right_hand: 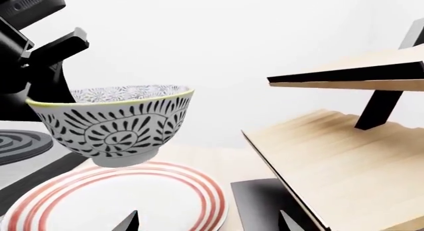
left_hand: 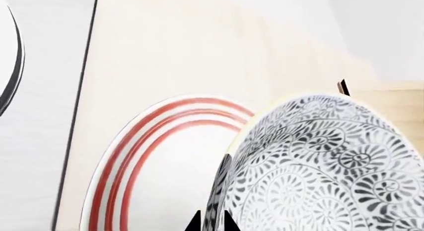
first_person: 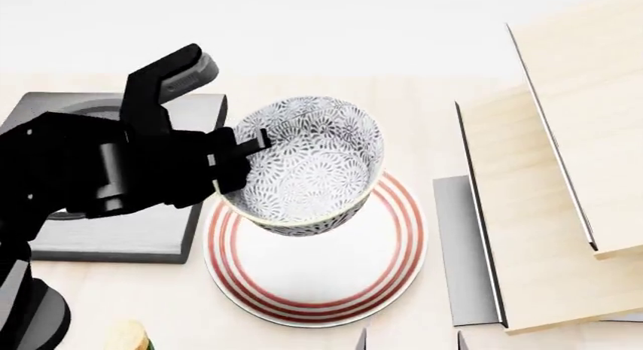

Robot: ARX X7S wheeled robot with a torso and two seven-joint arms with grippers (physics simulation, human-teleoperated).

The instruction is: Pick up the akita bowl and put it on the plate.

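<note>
The akita bowl point(first_person: 312, 165), white with a dense grey-black floral pattern, hangs a little above the plate point(first_person: 321, 286), slightly tilted and apart from it. My left gripper point(first_person: 241, 150) is shut on the bowl's rim at its left side. In the left wrist view the rim passes between the fingertips of the left gripper point(left_hand: 212, 222), with the bowl point(left_hand: 324, 166) beside the red-ringed plate point(left_hand: 166, 181). My right gripper point(right_hand: 206, 223) is open and holds nothing, low near the plate point(right_hand: 112, 201) and facing the bowl point(right_hand: 112, 134).
A dark square burner point(first_person: 111, 229) with raised rings lies left of the plate, under my left arm. A wooden two-tier rack point(first_person: 562, 192) on a dark base point(first_person: 462, 245) stands right of the plate. A small yellow-green object point(first_person: 129, 336) shows at the front left edge.
</note>
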